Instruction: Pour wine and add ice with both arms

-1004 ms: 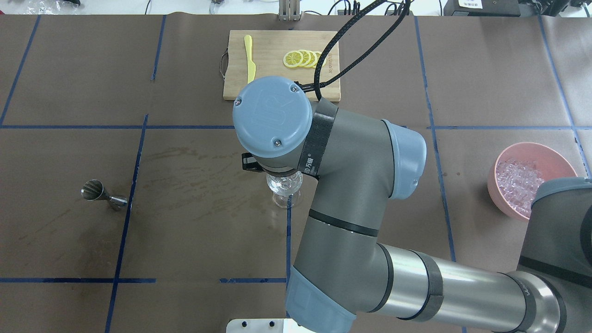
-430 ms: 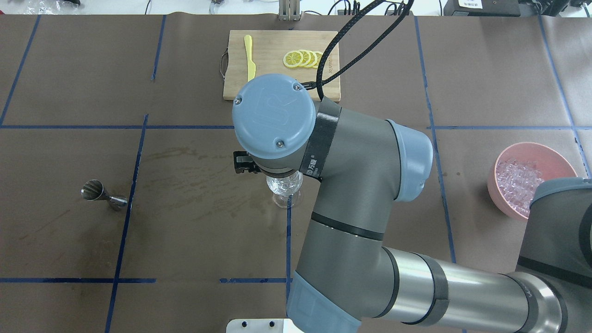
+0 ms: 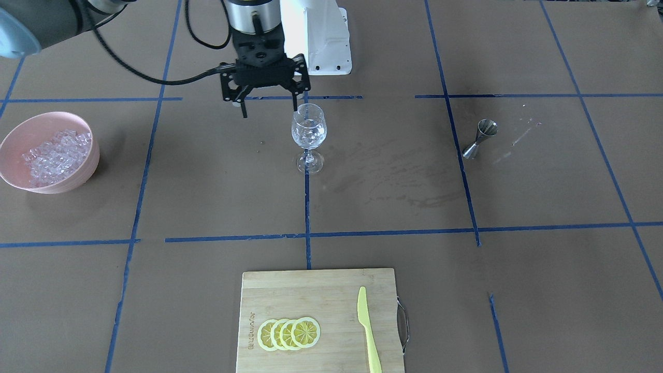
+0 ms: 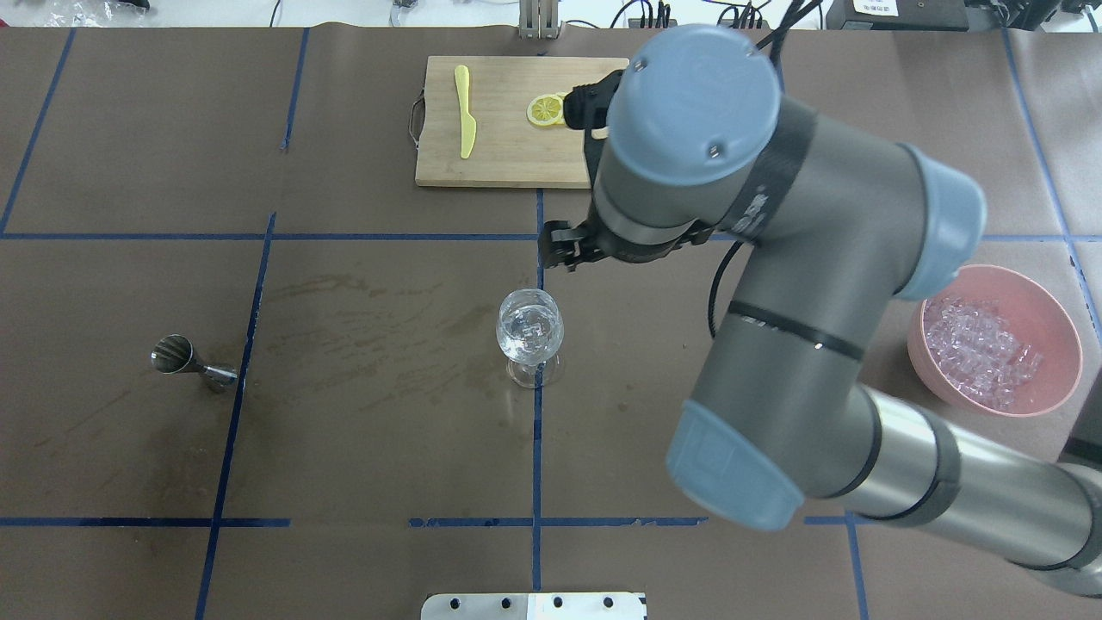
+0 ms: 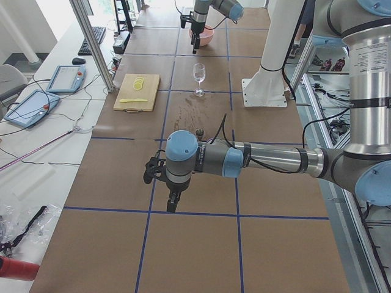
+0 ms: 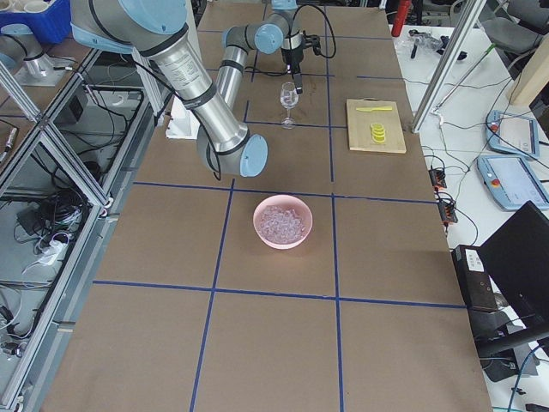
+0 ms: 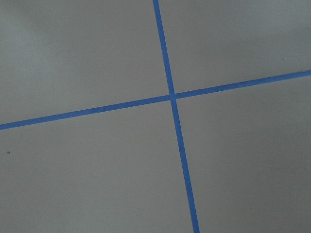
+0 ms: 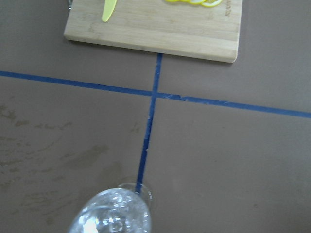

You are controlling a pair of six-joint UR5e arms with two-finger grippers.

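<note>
A clear stemmed wine glass (image 3: 308,129) stands at the table's middle, also in the overhead view (image 4: 529,331), with clear ice cubes in its bowl. I see no dark wine in it. More ice (image 3: 54,155) fills a pink bowl (image 4: 1046,306). My right gripper (image 3: 270,111) hangs open and empty just beside the glass rim, on the bowl's side. One of its fingers (image 4: 560,245) shows under the wrist from overhead. My left gripper (image 5: 170,200) points down over bare table, far from the glass. I cannot tell if it is open or shut.
A steel jigger (image 4: 194,362) stands on the table's left side. A wooden cutting board (image 4: 508,164) at the far edge holds lemon slices (image 3: 288,333) and a yellow knife (image 4: 465,112). Wet smears (image 4: 370,327) mark the paper left of the glass.
My right wrist was over the glass and hid it. It has moved away, farther and to the right, and the glass with ice in it now shows whole.
</note>
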